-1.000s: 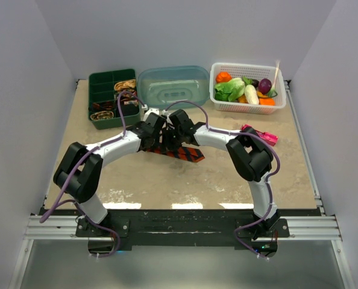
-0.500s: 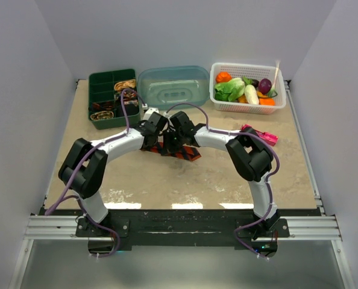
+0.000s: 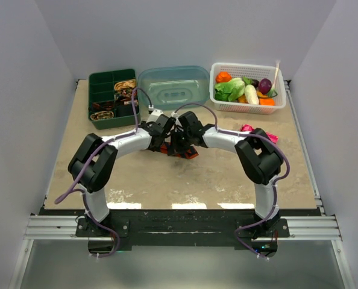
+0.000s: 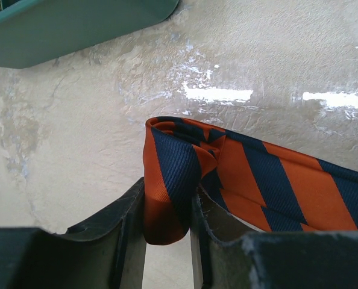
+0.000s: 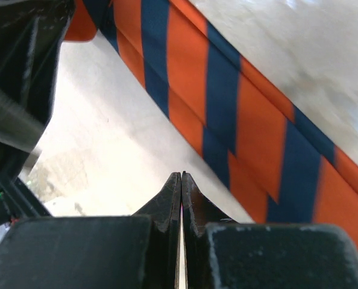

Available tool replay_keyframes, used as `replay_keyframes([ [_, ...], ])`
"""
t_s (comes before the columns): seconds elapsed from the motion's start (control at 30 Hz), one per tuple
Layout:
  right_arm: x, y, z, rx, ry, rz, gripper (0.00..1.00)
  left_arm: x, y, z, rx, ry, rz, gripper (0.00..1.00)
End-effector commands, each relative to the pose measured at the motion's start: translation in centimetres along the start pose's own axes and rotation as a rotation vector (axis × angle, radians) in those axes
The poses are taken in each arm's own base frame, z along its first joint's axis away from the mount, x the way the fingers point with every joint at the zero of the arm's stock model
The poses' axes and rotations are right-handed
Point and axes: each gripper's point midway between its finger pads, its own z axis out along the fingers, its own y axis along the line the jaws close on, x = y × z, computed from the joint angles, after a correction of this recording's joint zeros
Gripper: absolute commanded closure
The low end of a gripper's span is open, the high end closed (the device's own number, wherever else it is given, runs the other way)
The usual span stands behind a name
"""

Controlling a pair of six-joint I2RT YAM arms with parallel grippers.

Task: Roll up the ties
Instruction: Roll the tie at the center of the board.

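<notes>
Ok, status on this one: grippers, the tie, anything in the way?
Left gripper shut on the orange striped tie, at its partly rolled end. Right gripper shut, empty, just beside the tie. Nothing in the way; green tray stands apart.

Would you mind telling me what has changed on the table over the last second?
The left gripper closed on the rolled end of the orange striped tie, and both arms shifted rightward. Less tie now lies stretched on the table. The right gripper stayed shut, empty, beside it. The green box, blue container, basket and pink gadget have not moved.
</notes>
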Motion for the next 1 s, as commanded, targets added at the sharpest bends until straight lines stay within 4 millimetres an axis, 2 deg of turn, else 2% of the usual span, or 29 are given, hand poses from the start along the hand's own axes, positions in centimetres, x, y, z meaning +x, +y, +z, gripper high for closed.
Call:
replay_keyframes([
  [0.0, -2.2, 1.1, -3.8, -0.045, -0.085, 0.004, 1.0, -0.1, 0.0, 0.5, -0.054, -0.007, 0.031, 0.88],
  [0.23, -1.2, -0.3, -5.1, -0.032, -0.087, 0.035, 1.0, 0.2, -1.6, 0.9, -0.053, 0.009, 0.08, 0.84],
  [0.37, -1.1, -1.2, -5.4, -0.019, -0.091, 0.053, 1.0, 0.5, -2.3, 0.8, -0.06, 0.021, 0.12, 0.66],
  [0.43, -1.1, -1.6, -5.5, -0.014, -0.092, 0.057, 1.0, 0.4, -2.7, 0.5, -0.035, 0.02, 0.112, 0.6],
  [0.67, -1.5, -2.4, -5.9, 0.004, -0.1, 0.057, 1.0, 0.4, -5.6, -0.9, 0.175, 0.035, 0.046, 0.38],
  [0.83, -1.8, -2.0, -5.9, -0.009, -0.101, 0.052, 1.0, 0.5, -6.0, -1.5, 0.217, 0.037, 0.032, 0.35],
  [0.97, -2.2, -1.8, -6.0, -0.017, -0.104, 0.043, 1.0, -0.3, -5.6, -2.6, 0.235, 0.022, 0.018, 0.26],
])
